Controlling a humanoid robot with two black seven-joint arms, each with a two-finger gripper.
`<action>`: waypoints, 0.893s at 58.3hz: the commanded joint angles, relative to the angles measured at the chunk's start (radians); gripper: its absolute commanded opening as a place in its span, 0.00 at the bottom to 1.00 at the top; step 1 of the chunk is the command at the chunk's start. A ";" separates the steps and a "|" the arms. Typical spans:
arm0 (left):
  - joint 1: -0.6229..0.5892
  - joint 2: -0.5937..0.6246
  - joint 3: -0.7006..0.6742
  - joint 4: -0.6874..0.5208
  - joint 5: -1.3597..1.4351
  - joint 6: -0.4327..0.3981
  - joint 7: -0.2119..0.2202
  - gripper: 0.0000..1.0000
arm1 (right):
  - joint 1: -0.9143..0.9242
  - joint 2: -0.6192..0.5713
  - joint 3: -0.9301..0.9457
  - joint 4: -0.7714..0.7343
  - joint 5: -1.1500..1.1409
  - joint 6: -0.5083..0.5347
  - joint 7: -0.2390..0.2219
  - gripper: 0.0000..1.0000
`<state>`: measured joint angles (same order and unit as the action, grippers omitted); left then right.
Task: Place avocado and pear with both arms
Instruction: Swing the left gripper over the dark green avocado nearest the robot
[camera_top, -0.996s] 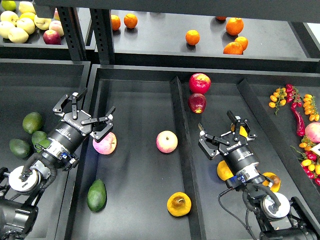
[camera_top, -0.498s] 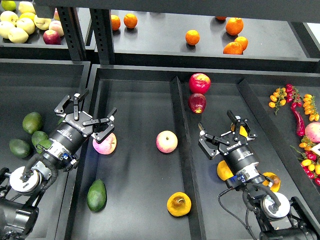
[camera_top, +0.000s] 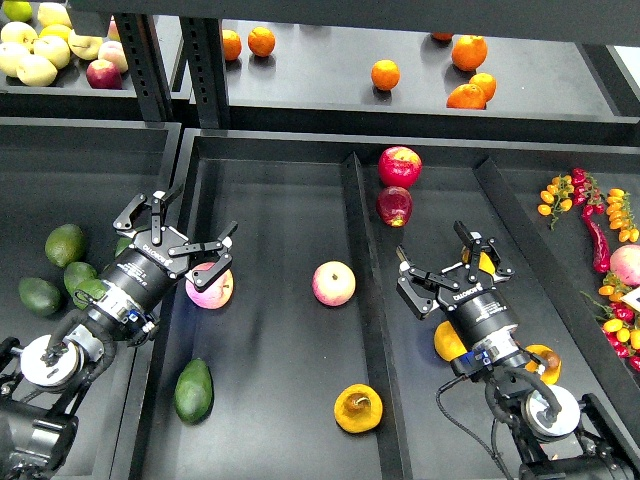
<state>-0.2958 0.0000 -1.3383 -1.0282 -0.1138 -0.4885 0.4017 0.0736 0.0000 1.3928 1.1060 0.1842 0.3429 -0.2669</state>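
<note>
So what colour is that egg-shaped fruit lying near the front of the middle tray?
Dark green: the avocado, seen in the head view.

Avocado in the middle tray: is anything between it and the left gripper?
Nothing visible. The avocado lies alone near the tray's front left corner, and the open left gripper hovers farther back. The pink apple beside that gripper sits off the line to the avocado.

arms: black, cylindrical | wrists: white lettering | bases: silver discs | cables: black

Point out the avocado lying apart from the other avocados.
The avocado in the middle tray, alone near its front left corner; the other avocados cluster in the left bin.
</note>
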 joint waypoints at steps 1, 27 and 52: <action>-0.065 0.000 0.033 0.014 0.011 0.000 0.039 1.00 | -0.001 0.000 0.000 0.000 0.000 -0.001 0.000 0.99; -0.319 0.259 0.372 0.034 0.178 0.000 0.087 1.00 | -0.002 0.000 0.000 -0.003 0.000 0.007 -0.002 0.99; -0.790 0.509 0.961 0.020 0.203 0.000 0.087 1.00 | 0.008 0.000 -0.008 -0.003 -0.002 -0.001 -0.002 0.99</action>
<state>-0.9829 0.4957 -0.5094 -1.0011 0.0769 -0.4889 0.4891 0.0752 0.0000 1.3897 1.1042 0.1834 0.3529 -0.2686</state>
